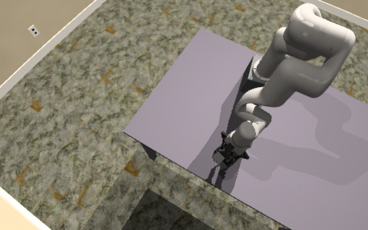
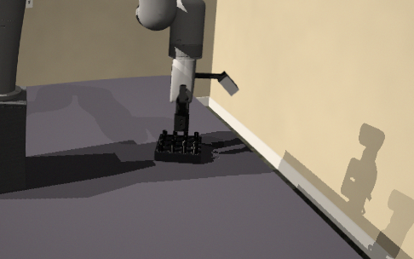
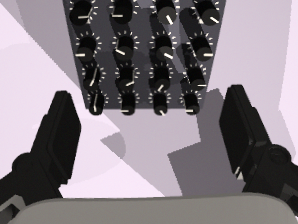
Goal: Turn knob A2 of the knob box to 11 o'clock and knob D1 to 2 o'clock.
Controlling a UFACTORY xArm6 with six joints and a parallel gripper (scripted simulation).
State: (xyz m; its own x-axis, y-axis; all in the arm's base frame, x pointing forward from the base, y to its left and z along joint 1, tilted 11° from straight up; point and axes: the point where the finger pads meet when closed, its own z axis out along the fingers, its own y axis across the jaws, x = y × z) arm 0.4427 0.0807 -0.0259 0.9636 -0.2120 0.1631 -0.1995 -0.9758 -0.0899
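Observation:
The black knob box (image 3: 143,46) stands on the lilac table, seen from above in the wrist view with several rows of black knobs with white lines. It also shows in the exterior view (image 2: 181,147) and mostly hidden under the wrist in the top view (image 1: 226,155). My gripper (image 3: 149,105) is open and empty. Its two black fingers hang apart just above the box's near edge. In the exterior view the gripper (image 2: 181,123) points straight down over the far side of the box. The printed names are too small to read.
The box sits near the table's edge (image 1: 182,160) in the top view. The arm's base (image 1: 254,73) stands further back on the table. A wall (image 2: 315,85) runs close along the table's right side in the exterior view.

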